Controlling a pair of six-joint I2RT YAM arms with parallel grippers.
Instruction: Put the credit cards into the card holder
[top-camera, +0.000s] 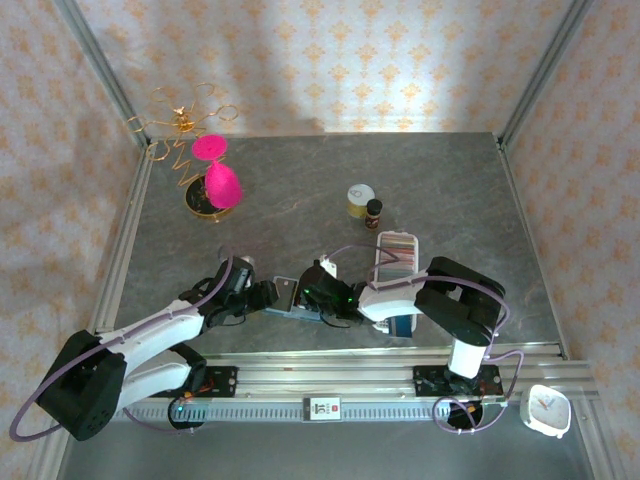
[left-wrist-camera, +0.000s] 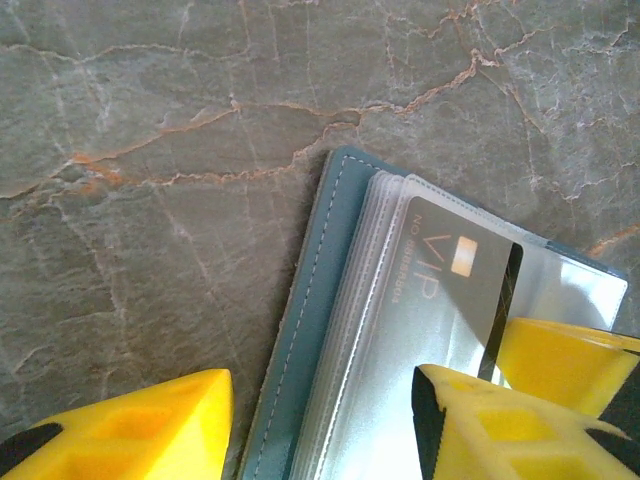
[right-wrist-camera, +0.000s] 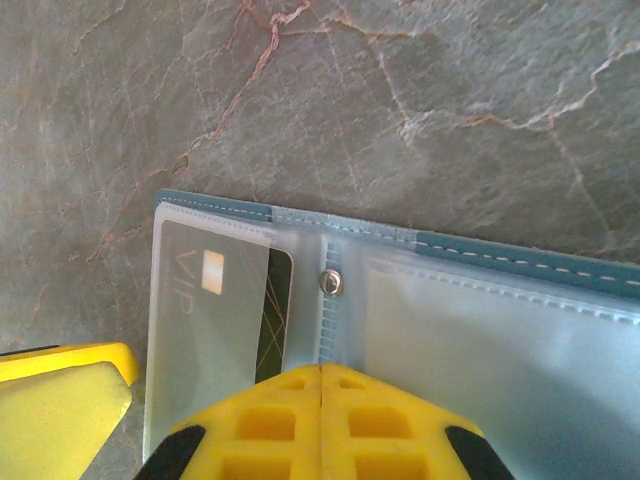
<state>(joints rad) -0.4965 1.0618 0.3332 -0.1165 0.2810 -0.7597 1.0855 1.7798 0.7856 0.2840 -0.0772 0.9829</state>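
Right wrist: one card (right-wrist-camera: 215, 300) in one card holder (right-wrist-camera: 520, 258); right end effector (right-wrist-camera: 322, 372) closed, left end effector (left-wrist-camera: 322, 385) parted.

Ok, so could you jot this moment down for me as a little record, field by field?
card holder: teal, lying open on the table, clear sleeves showing
VIP card: grey, seen through a sleeve
left end effector: open, one finger over bare table, the other over the sleeves
right end effector: shut, tips near the metal stud
white tray: holds more cards, right of the holder
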